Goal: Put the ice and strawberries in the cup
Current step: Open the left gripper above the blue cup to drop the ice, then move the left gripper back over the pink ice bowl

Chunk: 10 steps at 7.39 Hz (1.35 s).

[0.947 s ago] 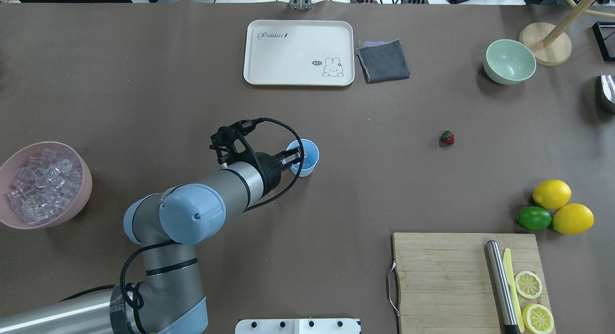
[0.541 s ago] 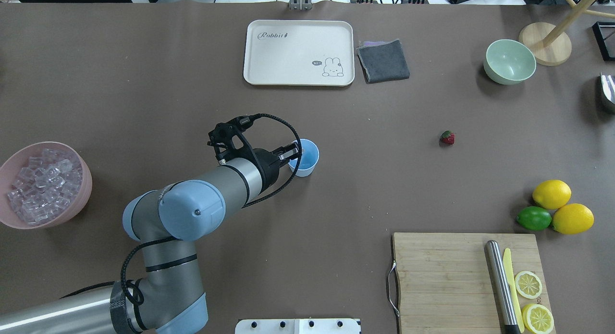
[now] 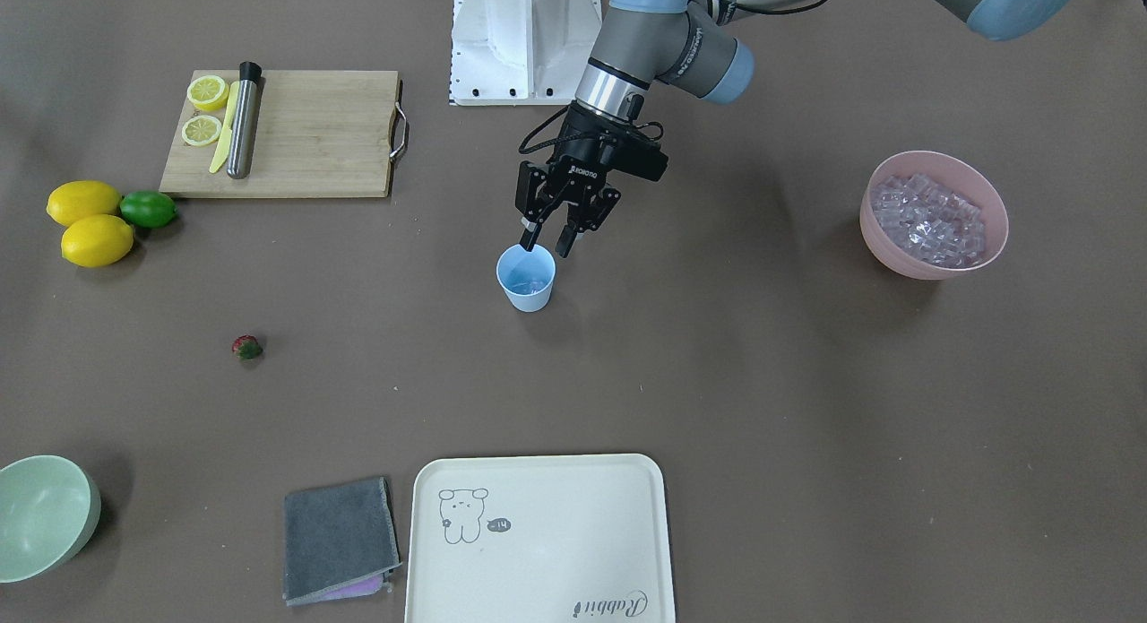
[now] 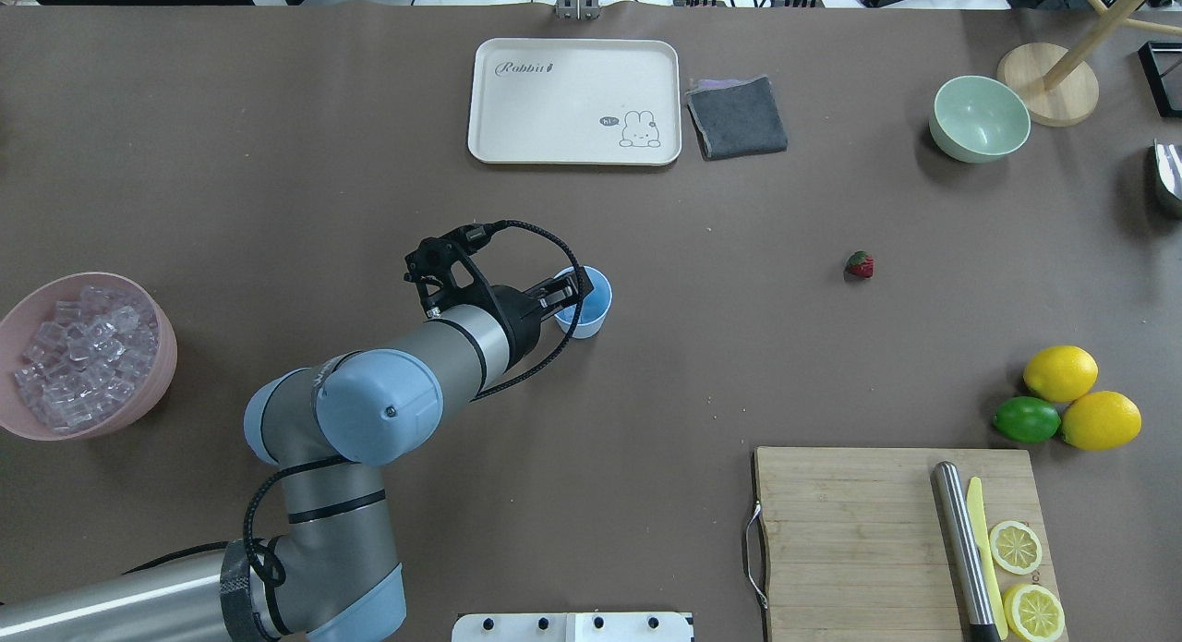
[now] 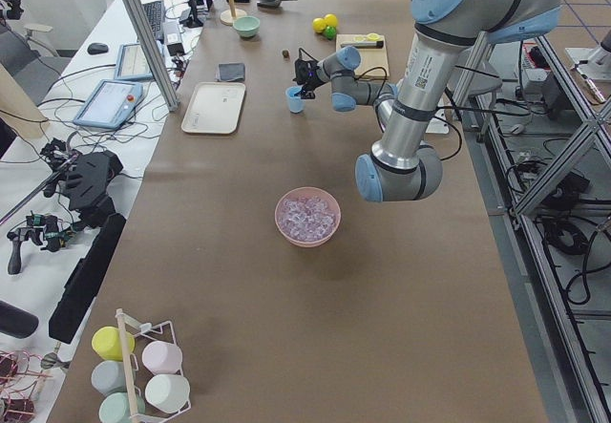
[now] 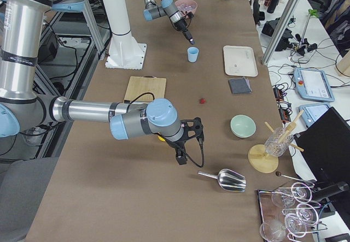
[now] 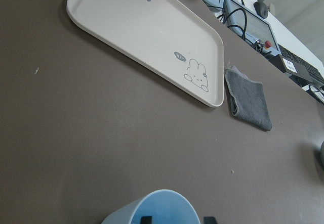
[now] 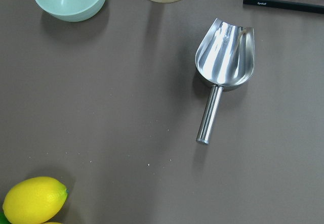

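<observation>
Near edge, right side: cutting board point(image 4: 859, 531) is carrying a steel rod point(image 4: 962, 545), a yellow knife point(image 4: 981, 531) and two lemon halves point(image 4: 1015, 547). Two lemons point(image 4: 1060, 372) and a lime point(image 4: 1025, 419) are sitting just beyond it. Right end effector point(image 6: 179, 158) is hanging over the tabletop point(image 4: 646, 393) off the right end, with a metal scoop point(image 8: 223, 57) lying below its camera. Only the side view is showing it, its fingers wide apart. Near left: pink bowl point(image 4: 159, 383) is holding the ice point(image 4: 74, 365), piled up. Mid-tabletop: left end effector point(image 3: 547, 240) is hovering just above the cup point(image 3: 527, 287), fingers spread and empty, over the robot-side rim. Cup is standing upright, well apart from the pink bowl. Strawberry point(image 4: 860, 266) is lying alone on the tabletop, well right of the cup. Far edge: tray point(image 4: 572, 102), grey cloth point(image 4: 739, 115) just right of it, green bowl point(image 4: 979, 117) further right.
</observation>
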### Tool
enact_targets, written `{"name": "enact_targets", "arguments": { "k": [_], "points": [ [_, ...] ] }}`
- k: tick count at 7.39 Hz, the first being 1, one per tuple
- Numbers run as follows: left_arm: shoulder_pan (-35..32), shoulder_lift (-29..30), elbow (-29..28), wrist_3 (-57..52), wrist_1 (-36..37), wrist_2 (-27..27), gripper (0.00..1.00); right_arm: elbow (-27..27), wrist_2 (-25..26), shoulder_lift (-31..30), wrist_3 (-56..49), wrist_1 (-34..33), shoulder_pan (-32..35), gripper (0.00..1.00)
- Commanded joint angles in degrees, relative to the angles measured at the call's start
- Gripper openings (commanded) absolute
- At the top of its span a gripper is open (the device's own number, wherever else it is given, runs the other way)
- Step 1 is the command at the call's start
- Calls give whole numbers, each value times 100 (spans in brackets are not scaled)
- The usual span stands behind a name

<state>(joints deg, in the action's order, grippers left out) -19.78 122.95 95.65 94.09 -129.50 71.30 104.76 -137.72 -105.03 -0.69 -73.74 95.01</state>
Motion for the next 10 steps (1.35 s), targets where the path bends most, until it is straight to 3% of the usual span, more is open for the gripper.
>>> {"name": "enact_targets", "arguments": {
  "k": [1, 2, 4, 6, 8, 10],
  "points": [
    [-17, -25, 206, -57, 39, 112, 97, 0, 0, 0, -1, 0, 0, 100],
    [-200, -147, 548, -206, 344, 695, 97, 0, 0, 0, -2, 0, 0, 100],
    [-700, -577, 1662, -1177, 1711, 1785, 98, 0, 0, 0, 7, 0, 0, 100],
    [-1620, -1138, 2166, -2713, 2804, 3113, 99, -9, 9, -9, -1, 0, 0, 100],
    [-2255, -2200, 2501, -4426, 2816, 3660, 100, -9, 9, -9, -10, 0, 0, 100],
    [-2836, -2853, 2520, -5537, 2764, 4023, 100, -9, 0, -26, -19, 0, 0, 100]
  ]
}}
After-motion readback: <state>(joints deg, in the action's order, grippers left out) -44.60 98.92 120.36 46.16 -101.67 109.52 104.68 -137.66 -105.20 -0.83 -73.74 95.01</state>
